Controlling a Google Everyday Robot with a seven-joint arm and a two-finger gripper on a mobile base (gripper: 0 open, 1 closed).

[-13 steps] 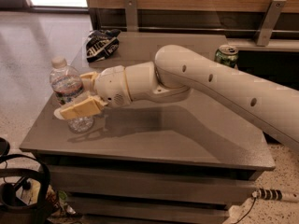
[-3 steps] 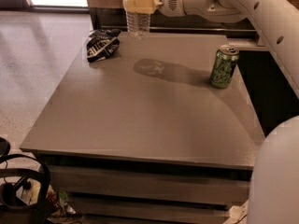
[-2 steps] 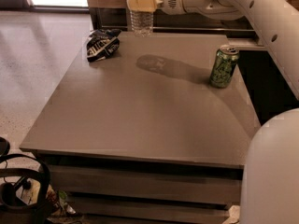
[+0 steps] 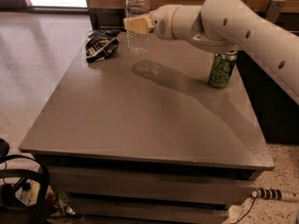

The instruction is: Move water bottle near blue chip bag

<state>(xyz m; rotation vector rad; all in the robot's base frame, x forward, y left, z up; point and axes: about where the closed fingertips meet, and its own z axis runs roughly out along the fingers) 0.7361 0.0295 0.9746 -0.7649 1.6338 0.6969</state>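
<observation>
Gripper [image 4: 137,25] sits at upper centre of the frame, at the end of the white arm [image 4: 224,20] that enters from the right edge; its tan fingers [image 4: 132,24] are clamped across the mid-body of the water bottle [image 4: 138,3]; bottle upright, white cap at the top edge of the frame, clear ribbed lower part visible below the fingers; label band visible just above the fingers, no writing readable. Bottle base appears clear of the grey table [image 4: 140,120]; its shadow lies apart, lower right of it, on the table top. Blue chip bag [image 4: 101,45] lies at the table's far left corner, upper left of the frame, just left of the bottle and not touching it; white lettering and stripes present, text not legible. Green can [image 4: 222,69] stands upright at the table's right edge, partly under the arm, well apart from the bottle; markings on it not legible.
</observation>
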